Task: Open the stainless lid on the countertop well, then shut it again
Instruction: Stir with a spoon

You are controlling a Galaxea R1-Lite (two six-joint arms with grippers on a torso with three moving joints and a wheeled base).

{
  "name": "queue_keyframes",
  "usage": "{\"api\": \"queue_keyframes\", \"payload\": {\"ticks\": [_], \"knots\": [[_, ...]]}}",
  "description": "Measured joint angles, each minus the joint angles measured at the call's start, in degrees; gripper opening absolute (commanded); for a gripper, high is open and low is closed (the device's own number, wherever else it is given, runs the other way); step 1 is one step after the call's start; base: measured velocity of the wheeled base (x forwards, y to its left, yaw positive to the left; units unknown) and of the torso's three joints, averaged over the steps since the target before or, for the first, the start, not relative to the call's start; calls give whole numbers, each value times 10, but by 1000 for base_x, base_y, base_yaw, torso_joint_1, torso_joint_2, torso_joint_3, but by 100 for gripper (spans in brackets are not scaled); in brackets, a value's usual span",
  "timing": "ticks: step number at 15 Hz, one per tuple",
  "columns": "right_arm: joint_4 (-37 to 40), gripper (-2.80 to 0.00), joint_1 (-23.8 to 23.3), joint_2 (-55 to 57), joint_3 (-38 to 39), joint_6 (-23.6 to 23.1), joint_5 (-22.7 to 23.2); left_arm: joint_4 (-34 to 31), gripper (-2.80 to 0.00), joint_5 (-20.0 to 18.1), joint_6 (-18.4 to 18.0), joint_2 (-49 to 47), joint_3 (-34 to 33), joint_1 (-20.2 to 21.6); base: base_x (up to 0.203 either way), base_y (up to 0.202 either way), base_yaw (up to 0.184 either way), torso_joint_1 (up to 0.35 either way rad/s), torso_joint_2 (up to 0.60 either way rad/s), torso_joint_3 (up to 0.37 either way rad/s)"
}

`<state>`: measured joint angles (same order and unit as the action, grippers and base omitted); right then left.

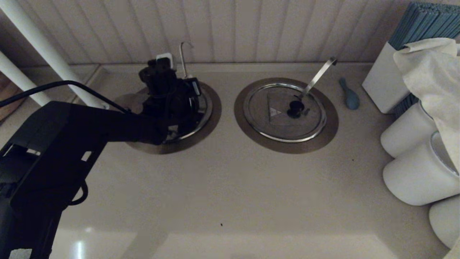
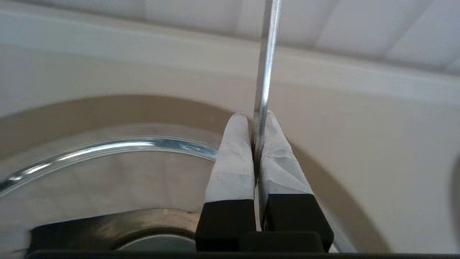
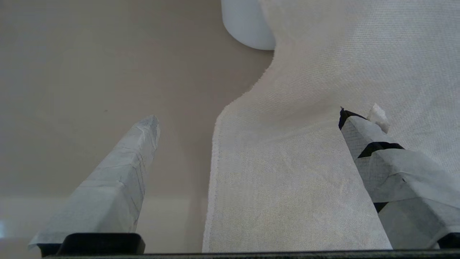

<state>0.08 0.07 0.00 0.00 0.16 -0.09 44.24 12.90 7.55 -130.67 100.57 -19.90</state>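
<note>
The countertop well's bronze-grey collar [image 1: 215,118] lies at the back left of the counter. My left gripper [image 1: 187,92] hovers over it and hides most of the stainless lid [image 1: 202,105]; the knob is out of sight. In the left wrist view the lid's dull face [image 2: 107,180], its shiny rim [image 2: 107,145] and the collar [image 2: 107,111] curve away beside the fingers. The left gripper [image 2: 256,117] is shut, with the upright ladle handle [image 2: 267,54] pinched between its taped tips. That hooked handle [image 1: 182,59] rises behind the gripper. My right gripper [image 3: 248,115] is open, outside the head view.
The twin lid [image 1: 284,111] with its slanted ladle handle [image 1: 318,77] sits to the right. A blue utensil [image 1: 350,95], a white box [image 1: 381,82], white canisters [image 1: 413,133] and a white cloth [image 1: 431,72] crowd the right edge. The cloth [image 3: 305,144] hangs between the right fingers.
</note>
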Motion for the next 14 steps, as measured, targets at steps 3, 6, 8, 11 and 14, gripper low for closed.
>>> {"api": "queue_keyframes", "payload": {"ticks": [3,6,8,11,14], "knots": [[0,0,0,0,0,0,0,0,-280,0,2,10,-3,2,0,0,0,0,0,0],[0,0,0,0,0,0,0,2,-280,-6,1,29,-35,5,0,0,0,0,0,0],[0,0,0,0,0,0,0,4,-280,-11,-5,35,-57,5,0,0,0,0,0,0],[0,0,0,0,0,0,0,5,-280,-45,-17,48,-96,5,0,0,0,0,0,0],[0,0,0,0,0,0,0,2,-280,-50,-53,56,-112,12,0,0,0,0,0,0]]}}
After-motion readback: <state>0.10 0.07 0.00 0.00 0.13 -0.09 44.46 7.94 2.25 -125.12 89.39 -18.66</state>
